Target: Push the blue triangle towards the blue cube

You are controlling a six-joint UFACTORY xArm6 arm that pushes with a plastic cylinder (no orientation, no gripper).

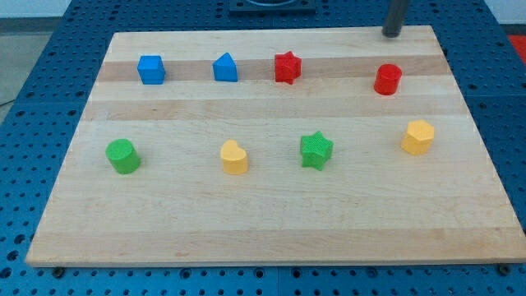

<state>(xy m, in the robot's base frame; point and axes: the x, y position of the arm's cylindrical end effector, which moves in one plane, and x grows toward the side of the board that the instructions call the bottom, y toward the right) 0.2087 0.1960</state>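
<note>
The blue triangle point(225, 67) sits near the view's top, left of centre, on the wooden board point(271, 214). The blue cube point(151, 69) lies to its left in the same row, with a clear gap between them. My tip point(391, 34) is moving at the board's top edge on the view's right, far to the right of both blue blocks and touching no block.
A red star point(288, 67) stands just right of the blue triangle. A red cylinder point(388, 79) is below my tip. The lower row holds a green cylinder point(122, 155), a yellow heart point(234, 156), a green star point(316, 150) and a yellow hexagon point(417, 136).
</note>
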